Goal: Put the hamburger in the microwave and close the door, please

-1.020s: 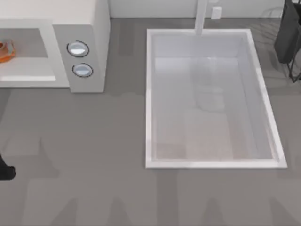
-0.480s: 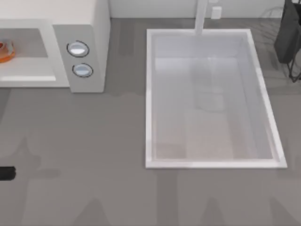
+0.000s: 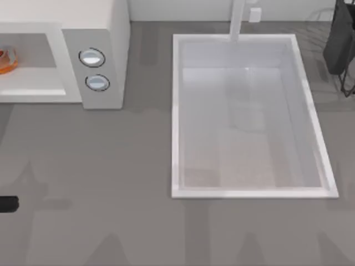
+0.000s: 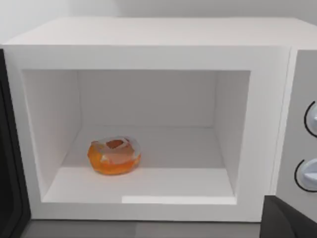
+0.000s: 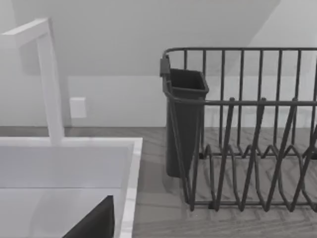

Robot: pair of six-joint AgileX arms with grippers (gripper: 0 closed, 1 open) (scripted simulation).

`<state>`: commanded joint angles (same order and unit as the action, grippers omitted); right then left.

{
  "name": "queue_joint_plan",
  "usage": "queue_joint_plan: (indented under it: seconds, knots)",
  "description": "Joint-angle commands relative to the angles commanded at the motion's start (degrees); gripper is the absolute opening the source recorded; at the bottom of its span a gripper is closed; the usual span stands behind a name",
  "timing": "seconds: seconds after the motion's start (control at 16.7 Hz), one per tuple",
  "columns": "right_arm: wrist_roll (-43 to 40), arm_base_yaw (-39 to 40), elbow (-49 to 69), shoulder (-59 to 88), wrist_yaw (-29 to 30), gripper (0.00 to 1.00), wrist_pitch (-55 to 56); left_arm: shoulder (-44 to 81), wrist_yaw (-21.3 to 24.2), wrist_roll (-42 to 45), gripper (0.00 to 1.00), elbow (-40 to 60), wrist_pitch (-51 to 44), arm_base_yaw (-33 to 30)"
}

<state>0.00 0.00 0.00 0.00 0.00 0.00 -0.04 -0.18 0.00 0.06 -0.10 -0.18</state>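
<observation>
One hamburger (image 4: 114,155) sits inside the open microwave (image 4: 148,44) on the grey worktop (image 3: 111,183) beside a white sink (image 3: 175,111); either pincer's state I cannot tell.

- The microwave (image 3: 94,52) runs off the top view's left edge, so part of its cavity is cut away.
- The hamburger (image 3: 6,60) is sliced by that same edge.
- The door (image 4: 10,163) appears in the left wrist view as a dark strip cut by the frame.
- The rack (image 3: 341,44) at the counter's far right corner is cropped.
- A dark stub (image 3: 8,204) at the counter's left edge cannot be identified.
</observation>
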Motion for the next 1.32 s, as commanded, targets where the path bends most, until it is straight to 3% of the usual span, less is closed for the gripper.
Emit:
queue_joint_plan:
  seconds: [0.6,0.96,1.32]
  knots:
    - [0.00,0.00,0.00,0.00,0.00,1.00,0.00,-4.15,-13.69,-0.07,0.00,3.39,-7.55,-13.70]
    - [0.00,0.00,0.00,0.00,0.00,1.00,0.00,-3.39,-12.84,-0.09,0.00,3.14,-6.82,-12.82]
    - [0.00,0.00,0.00,0.00,0.00,1.00,0.00,1.88,-3.26,0.04,0.00,2.29,-0.65,-3.24]
